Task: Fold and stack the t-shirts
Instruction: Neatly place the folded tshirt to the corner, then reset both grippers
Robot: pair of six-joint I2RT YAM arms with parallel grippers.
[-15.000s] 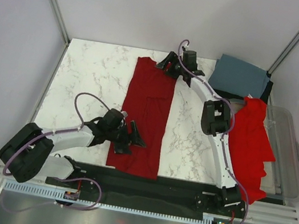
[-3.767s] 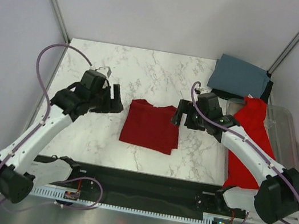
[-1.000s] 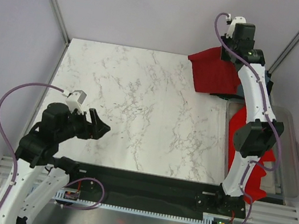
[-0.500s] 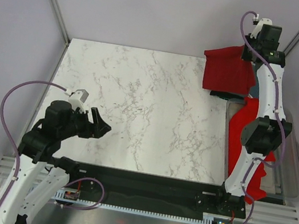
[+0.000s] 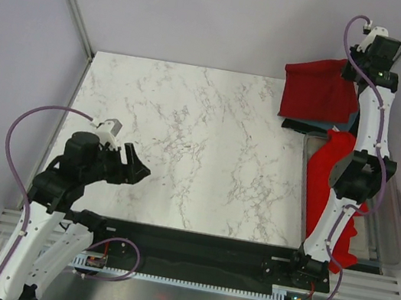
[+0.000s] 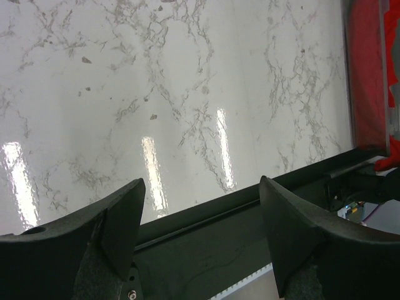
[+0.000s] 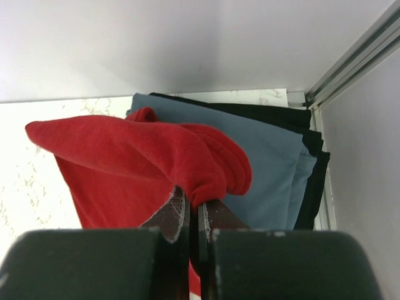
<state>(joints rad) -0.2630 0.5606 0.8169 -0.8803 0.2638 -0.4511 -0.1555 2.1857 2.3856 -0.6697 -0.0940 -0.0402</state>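
At the far right corner of the worktop (image 5: 188,132), I am holding the crimson shirt (image 7: 137,156) up in my right tool (image 7: 194,209). The fingers are pressing nearly flat together, with only a thin fold of cloth pinched between them. The shirt is bunching over the fingertips and hanging down and to the left of them in a folded slab, clear of the marble. Seen from above, it is hanging in the air at that corner, with my right arm reaching up and out to it.

Directly under and behind the tool, the grey-blue shirt (image 7: 275,162) is lying folded flat, and the black shirt (image 7: 294,115) is lying beneath it, showing as a dark border along its far and right edges. The crimson cloth is overlapping the left part of the grey-blue one in the wrist view; I cannot tell whether its lower edge is touching that pile.

The red shirt (image 5: 326,188) is draping unfolded over the clear bin (image 5: 396,231) along the right side, partly behind my right arm and with its far end right up against the pile.

My left tool (image 6: 200,206) is hovering over the near left of the worktop, its fingers spreading wide with nothing between them, only bare marble and the black near rail under them. It is sitting far from every shirt.
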